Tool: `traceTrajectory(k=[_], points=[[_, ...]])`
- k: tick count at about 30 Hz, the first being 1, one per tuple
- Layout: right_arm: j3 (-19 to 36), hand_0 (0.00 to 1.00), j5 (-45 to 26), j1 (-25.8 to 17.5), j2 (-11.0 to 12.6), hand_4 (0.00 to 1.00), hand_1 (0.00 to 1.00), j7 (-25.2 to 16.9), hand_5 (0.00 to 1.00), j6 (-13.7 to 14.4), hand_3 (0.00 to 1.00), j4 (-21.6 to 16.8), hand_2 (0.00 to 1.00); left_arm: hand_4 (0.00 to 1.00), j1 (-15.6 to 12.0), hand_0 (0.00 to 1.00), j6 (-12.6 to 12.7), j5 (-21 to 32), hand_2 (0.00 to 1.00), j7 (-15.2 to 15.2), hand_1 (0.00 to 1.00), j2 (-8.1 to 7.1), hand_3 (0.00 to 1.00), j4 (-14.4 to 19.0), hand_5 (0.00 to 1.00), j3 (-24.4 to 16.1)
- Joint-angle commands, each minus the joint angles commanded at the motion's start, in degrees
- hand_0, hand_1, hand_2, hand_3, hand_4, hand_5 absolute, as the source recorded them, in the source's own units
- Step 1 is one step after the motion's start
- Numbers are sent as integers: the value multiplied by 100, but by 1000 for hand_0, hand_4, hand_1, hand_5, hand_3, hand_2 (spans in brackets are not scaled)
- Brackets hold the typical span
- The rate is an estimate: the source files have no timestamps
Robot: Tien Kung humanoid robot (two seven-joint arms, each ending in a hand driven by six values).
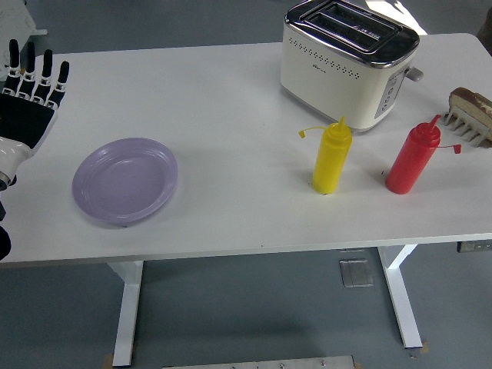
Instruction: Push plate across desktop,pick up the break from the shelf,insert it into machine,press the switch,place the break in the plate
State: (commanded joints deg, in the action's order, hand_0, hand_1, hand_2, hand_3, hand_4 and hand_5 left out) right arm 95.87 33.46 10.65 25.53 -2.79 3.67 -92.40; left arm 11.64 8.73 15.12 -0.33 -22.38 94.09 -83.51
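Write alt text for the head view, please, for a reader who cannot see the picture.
A black robot left hand with spread fingers hovers at the left edge of a white table, beside an empty purple plate. At the right stand a cream toaster, a yellow bottle, a red bottle and a bread rack.

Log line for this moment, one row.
left hand: open, raised left of purple plate | plate: unpushed | bread: on rack, far right | toaster: empty | right hand: unseen
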Motion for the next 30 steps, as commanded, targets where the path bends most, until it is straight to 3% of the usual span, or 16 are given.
traceTrajectory(k=[9, 14, 22, 23, 28, 29, 30], points=[[-372, 818, 1672, 134, 49, 612, 764, -550, 21, 147, 759, 377, 762, 822, -108, 781, -65, -582, 676, -79, 725, -9, 664, -220, 998, -146], [-530, 818, 2704, 253, 44, 608, 765, -741, 12, 305, 762, 756, 759, 823, -140, 783, -44, -1156, 674, -338, 723, -18, 665, -356, 998, -274], [-764, 818, 4322, 427, 81, 613, 766, -706, 7, 383, 771, 1323, 759, 825, -188, 811, 15, -2083, 677, -681, 728, -70, 668, -688, 998, -503], [-805, 818, 4516, 456, 91, 627, 769, -670, 41, 387, 780, 1384, 763, 824, -189, 867, 6, -2209, 700, -687, 769, -76, 698, -753, 998, -524], [-1028, 818, 5502, 633, 151, 627, 769, -460, 41, 374, 780, 1649, 763, 824, -169, 867, -108, -2804, 700, -580, 769, -103, 698, -1100, 998, -555], [-1066, 820, 5708, 664, 160, 675, 777, -420, 88, 363, 814, 1688, 784, 828, -163, 921, -134, -2918, 766, -557, 818, -106, 789, -1156, 998, -545], [-1107, 820, 5910, 699, 167, 675, 777, -371, 88, 339, 814, 1733, 784, 828, -150, 921, -158, -3034, 766, -535, 818, -109, 789, -1223, 998, -524]])
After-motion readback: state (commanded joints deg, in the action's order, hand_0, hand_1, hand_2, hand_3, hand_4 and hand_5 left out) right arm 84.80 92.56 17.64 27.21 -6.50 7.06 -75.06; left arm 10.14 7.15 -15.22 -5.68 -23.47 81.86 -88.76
